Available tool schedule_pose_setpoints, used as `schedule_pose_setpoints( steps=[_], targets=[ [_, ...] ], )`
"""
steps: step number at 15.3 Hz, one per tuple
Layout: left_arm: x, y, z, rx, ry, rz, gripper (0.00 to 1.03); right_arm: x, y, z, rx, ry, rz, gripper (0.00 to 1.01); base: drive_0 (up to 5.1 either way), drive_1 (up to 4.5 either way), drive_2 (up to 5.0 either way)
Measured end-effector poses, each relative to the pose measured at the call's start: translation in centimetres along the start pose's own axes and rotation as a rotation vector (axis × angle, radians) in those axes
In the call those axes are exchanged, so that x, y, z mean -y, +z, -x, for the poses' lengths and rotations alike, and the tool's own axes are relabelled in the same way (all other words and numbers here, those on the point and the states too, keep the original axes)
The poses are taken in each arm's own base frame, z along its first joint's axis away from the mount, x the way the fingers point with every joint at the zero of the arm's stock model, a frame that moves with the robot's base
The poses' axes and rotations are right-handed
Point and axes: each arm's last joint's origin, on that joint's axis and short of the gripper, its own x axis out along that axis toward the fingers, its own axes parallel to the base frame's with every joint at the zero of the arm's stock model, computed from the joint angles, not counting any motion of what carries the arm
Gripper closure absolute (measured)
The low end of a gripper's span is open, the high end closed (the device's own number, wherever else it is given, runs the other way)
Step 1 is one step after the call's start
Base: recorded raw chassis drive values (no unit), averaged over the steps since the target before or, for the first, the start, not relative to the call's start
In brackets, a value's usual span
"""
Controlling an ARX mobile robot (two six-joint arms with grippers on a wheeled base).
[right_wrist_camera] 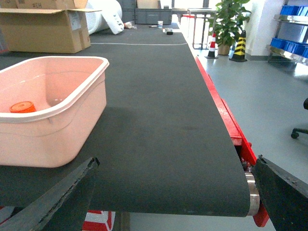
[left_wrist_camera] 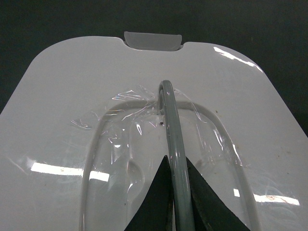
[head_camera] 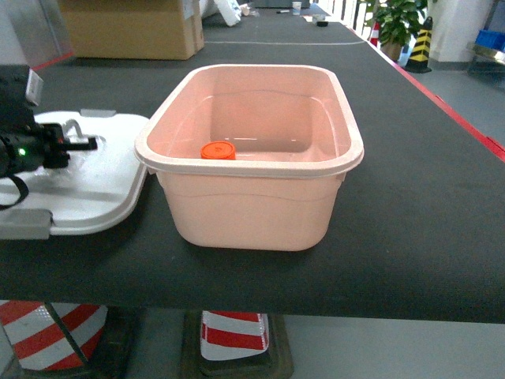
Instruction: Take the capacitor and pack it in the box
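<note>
Closing the tub looks like the step in hand, judged from the orange-capped capacitor already sitting upright on the floor of the open pale pink box, near its front wall, left of centre; seen again from the right wrist view at, low behind the box rim. Left gripper shut beneath the grey wire handle of the white lid, dark fingers closed together under the bail, the lid lying flat on the black table mat just left of the box and touching or nearly touching its rim. To do this well: lift straight up by the handle first, so the lid edge clears the rolled rim rather than dragging against it; keep the fingers centred under the bail, since a wire handle will let the lid swing and tilt; carry across level, square the lid's long axis to the box, lower evenly, and expect the clear film stuck around the handle recess to crinkle or catch. Right gripper spread wide, holding nothing, its two dark fingertips at the bottom corners of its own view, well apart from the box, free to steady the tub if needed. Count: one capacitor visible, one box, one lid with one handle and one grey clip visible at its far edge; beyond, one brown cardboard carton, one potted plant.
</note>
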Motion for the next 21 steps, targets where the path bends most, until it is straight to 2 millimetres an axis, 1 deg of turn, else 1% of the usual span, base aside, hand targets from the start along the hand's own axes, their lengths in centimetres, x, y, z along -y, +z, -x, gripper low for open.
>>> schedule_pose_setpoints(
  steps=[1,2,3,4,5,6,7,8,9,10,12,13,14,16,17,19,21],
  targets=[
    [-0.4,1.6,0.6,0.031,0.009,0.004,1.01,0.0,0.0,0.0,0.0,0.0,0.0,0.03,0.0,0.0,0.0],
    [-1.0,4.4,1.8,0.074,0.037,0.005,1.01,0.0,0.0,0.0,0.001,0.0,0.0,0.03,0.0,0.0,0.0],
    [-1.1,7.7,3.3,0.128,0.068,0.007,1.01,0.0,0.0,0.0,0.0,0.0,0.0,0.03,0.0,0.0,0.0],
    [-1.0,10.0,4.3,0.161,0.101,0.013,1.01,0.0,0.0,0.0,0.0,0.0,0.0,0.03,0.0,0.0,0.0],
    [0.3,13.2,6.2,0.222,0.113,0.023,1.01,0.0,0.0,0.0,0.0,0.0,0.0,0.03,0.0,0.0,0.0],
    [0.8,13.9,6.7,0.235,0.107,0.023,1.01,0.0,0.0,0.0,0.0,0.0,0.0,0.03,0.0,0.0,0.0],
    [1.8,14.6,7.3,0.255,0.097,0.023,1.01,0.0,0.0,0.0,0.0,0.0,0.0,0.03,0.0,0.0,0.0],
    [4.2,15.7,8.2,0.285,0.071,0.024,1.01,0.0,0.0,0.0,0.001,0.0,0.0,0.03,0.0,0.0,0.0],
    [7.1,16.2,8.9,0.293,0.021,0.026,1.01,0.0,0.0,0.0,0.001,0.0,0.0,0.03,0.0,0.0,0.0],
    [10.4,16.0,9.4,0.28,-0.037,0.035,1.01,0.0,0.0,0.0,0.001,0.0,0.0,0.03,0.0,0.0,0.0],
    [16.7,15.1,9.7,0.243,-0.136,0.039,1.01,0.0,0.0,0.0,0.001,0.0,0.0,0.03,0.0,0.0,0.0],
    [19.5,14.9,9.7,0.229,-0.167,0.051,1.01,0.0,0.0,0.0,0.0,0.0,0.0,0.03,0.0,0.0,0.0],
    [21.4,14.5,9.7,0.208,-0.182,0.056,1.01,0.0,0.0,0.0,0.0,0.0,0.0,0.03,0.0,0.0,0.0],
    [24.6,13.4,9.3,0.162,-0.207,0.055,1.01,0.0,0.0,0.0,0.001,0.0,0.0,0.03,0.0,0.0,0.0],
    [25.5,12.8,9.0,0.14,-0.215,0.053,1.01,0.0,0.0,0.0,0.0,0.0,0.0,0.03,0.0,0.0,0.0],
    [27.0,11.5,8.1,0.089,-0.214,0.049,1.01,0.0,0.0,0.0,0.001,0.0,0.0,0.03,0.0,0.0,0.0],
    [27.6,10.6,7.4,0.04,-0.176,0.039,1.01,0.0,0.0,0.0,0.0,0.0,0.0,0.03,0.0,0.0,0.0]
  ],
)
